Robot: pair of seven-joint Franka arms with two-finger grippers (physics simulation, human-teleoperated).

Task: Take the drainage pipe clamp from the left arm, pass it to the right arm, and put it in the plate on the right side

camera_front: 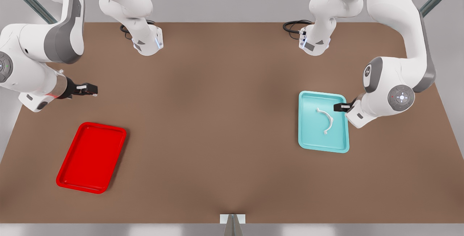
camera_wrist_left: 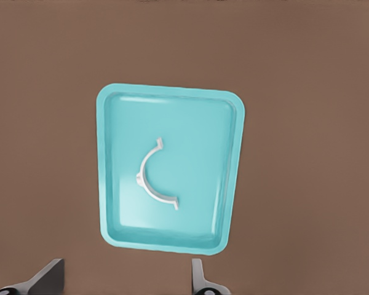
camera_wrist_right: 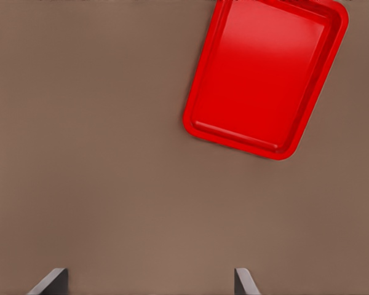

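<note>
So far nothing of the task is done. The clamp lies loose in the teal tray, a thin white half-ring resting flat on the tray floor, touched by neither gripper. That tray sits toward the bench edge on the front view's right. The left gripper hangs above the tray's rim on that side, close to the clamp but apart from it; in the left wrist view its two fingers stand spread wide with nothing between them, looking down on the clamp and the teal tray.

The right gripper waits over bare bench near the opposite edge, on the front view's left, above and beyond the red plate. Its fingers are likewise parted and empty, and the red plate holds nothing.

Every step is left, by my judgement: the left gripper must come down and close on the clamp, lift it, carry it toward the middle of the bench, hand it to the right gripper, and the right arm must then set it in the red plate.
</note>
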